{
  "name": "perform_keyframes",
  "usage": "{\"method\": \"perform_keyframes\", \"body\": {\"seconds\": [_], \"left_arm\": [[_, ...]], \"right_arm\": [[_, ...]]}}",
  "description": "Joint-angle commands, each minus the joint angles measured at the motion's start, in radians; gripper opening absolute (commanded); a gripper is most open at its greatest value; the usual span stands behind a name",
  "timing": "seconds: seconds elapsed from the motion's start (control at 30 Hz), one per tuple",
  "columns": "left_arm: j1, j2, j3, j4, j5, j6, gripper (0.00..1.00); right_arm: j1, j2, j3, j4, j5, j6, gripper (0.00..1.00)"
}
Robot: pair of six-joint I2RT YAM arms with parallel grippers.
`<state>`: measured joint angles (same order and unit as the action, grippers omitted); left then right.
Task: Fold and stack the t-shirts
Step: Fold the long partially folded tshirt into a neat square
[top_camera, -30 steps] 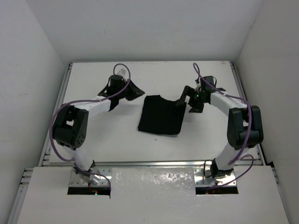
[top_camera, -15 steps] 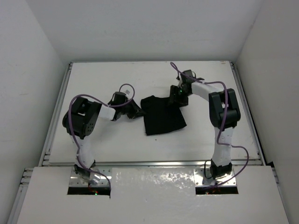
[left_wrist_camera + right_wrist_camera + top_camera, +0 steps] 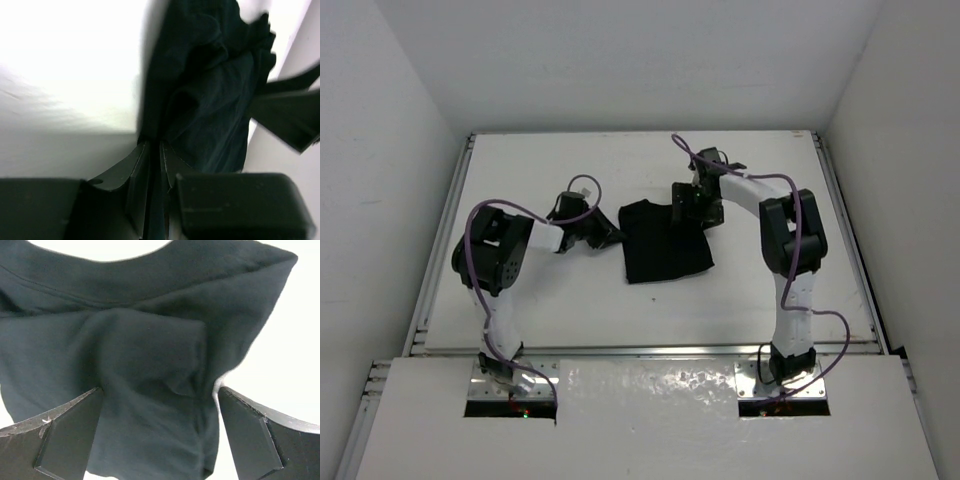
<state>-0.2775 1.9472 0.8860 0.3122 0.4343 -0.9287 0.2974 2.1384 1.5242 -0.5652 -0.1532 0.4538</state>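
The black t-shirt [image 3: 665, 245] lies folded into a rough rectangle in the middle of the white table. My left gripper [image 3: 608, 236] is at the shirt's left edge. In the left wrist view its jaws [image 3: 155, 146] are pressed nearly together with a thin strip of dark cloth between them, and the rumpled shirt [image 3: 210, 90] spreads ahead. My right gripper [image 3: 688, 205] is over the shirt's far right corner. In the right wrist view it [image 3: 160, 390] is wide open, its fingers [image 3: 65, 432] straddling the shirt [image 3: 150, 340] and holding nothing.
The white table [image 3: 520, 300] is boxed in by white walls at the back and both sides. A metal rail [image 3: 640, 350] runs along the near edge by the arm bases. The blurred right gripper [image 3: 290, 115] shows beyond the shirt in the left wrist view.
My left gripper came down to the shirt's left edge, already shut. My right gripper moved left onto the shirt's far corner. The shirt shifted and turned slightly.
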Motion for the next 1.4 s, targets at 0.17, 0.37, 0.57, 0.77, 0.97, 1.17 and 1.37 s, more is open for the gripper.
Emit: {"method": "perform_keyframes", "body": {"seconds": [0.17, 0.37, 0.57, 0.77, 0.97, 1.17, 1.37], "left_arm": [[0.027, -0.103, 0.086, -0.208, -0.094, 0.146, 0.15], [0.038, 0.016, 0.295, -0.377, 0.001, 0.261, 0.17], [0.049, 0.125, 0.359, -0.338, 0.053, 0.263, 0.17], [0.054, 0.229, 0.472, -0.329, 0.164, 0.287, 0.16], [0.075, 0.277, 0.586, -0.338, 0.267, 0.324, 0.15], [0.084, 0.277, 0.639, -0.390, 0.253, 0.327, 0.15], [0.084, 0.208, 0.594, -0.381, 0.241, 0.318, 0.15]], "right_arm": [[-0.018, -0.005, 0.096, -0.124, 0.141, -0.036, 0.99], [-0.029, 0.049, 0.126, -0.059, 0.064, -0.095, 0.98], [-0.029, 0.130, 0.195, -0.010, 0.028, -0.171, 0.96], [-0.009, 0.132, 0.134, 0.069, -0.078, -0.204, 0.91], [-0.007, 0.006, 0.002, 0.194, -0.198, -0.164, 0.88], [-0.007, -0.034, -0.051, 0.186, -0.160, -0.155, 0.66], [-0.007, -0.057, -0.024, 0.102, -0.043, -0.158, 0.84]]}}
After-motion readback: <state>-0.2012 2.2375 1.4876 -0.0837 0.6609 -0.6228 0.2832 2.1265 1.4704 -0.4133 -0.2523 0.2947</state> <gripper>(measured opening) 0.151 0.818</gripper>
